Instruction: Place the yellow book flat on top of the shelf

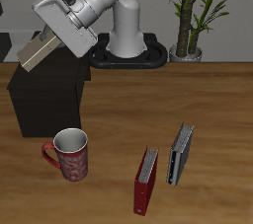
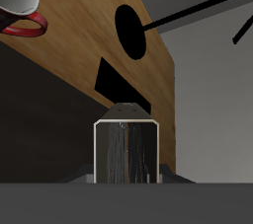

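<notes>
A: Currently, where's the yellow book [image 1: 38, 50]?
B: Upper left of the exterior frame, tilted, clamped in the gripper [image 1: 47, 42], above the shelf [image 1: 44, 100]. Not lying flat on it.
A: Jaws?
B: Closed on the book; the wrist view shows its page edges [image 2: 126, 151] held between the fingers.
A: Rest of the table, left to right?
B: Red mug [image 1: 69, 155] lower left, red book [image 1: 146, 181] standing, dark grey book [image 1: 181, 153] beside it. Plant [image 1: 193, 11] upper right.
</notes>
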